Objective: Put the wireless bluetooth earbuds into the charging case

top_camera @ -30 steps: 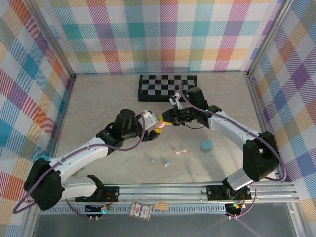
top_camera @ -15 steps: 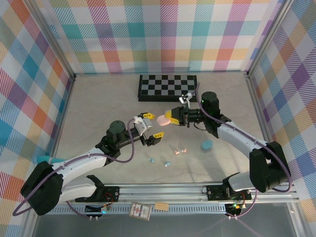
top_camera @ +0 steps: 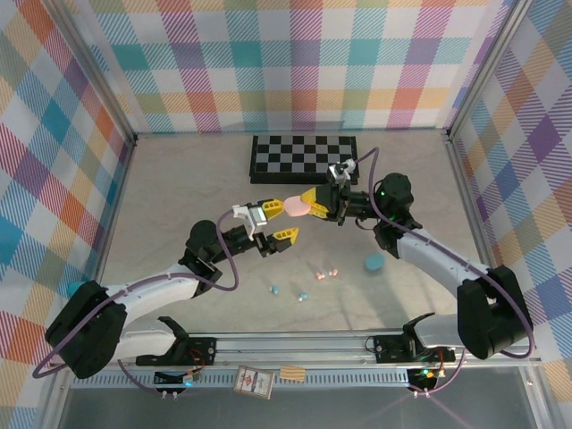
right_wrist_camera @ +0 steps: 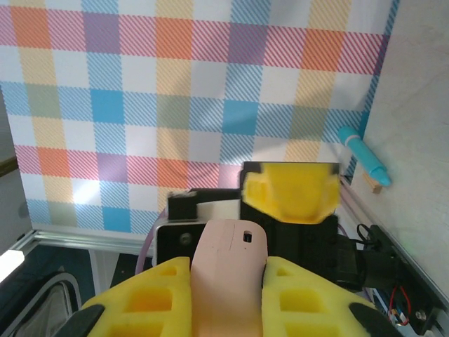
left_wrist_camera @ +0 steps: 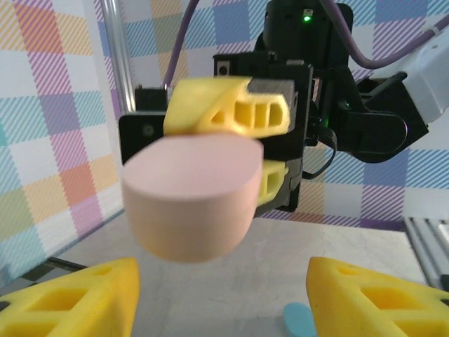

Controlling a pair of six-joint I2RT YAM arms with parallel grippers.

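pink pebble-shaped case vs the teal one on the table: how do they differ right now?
Colour: the pink pebble-shaped plastic case is pale pink, the teal pebble-shaped plastic case teal.
Support: the pink case is held in the air, clamped in the right gripper; the teal case lies on the grey table.
Contact: the open left gripper faces the pink case; nothing touches the teal case.
Shared: both are smooth and rounded.

one pink case (top_camera: 295, 208), one teal case (top_camera: 374, 262), two pink earbuds (top_camera: 332, 271), two teal earbuds (top_camera: 275, 290), one chessboard (top_camera: 302, 156)
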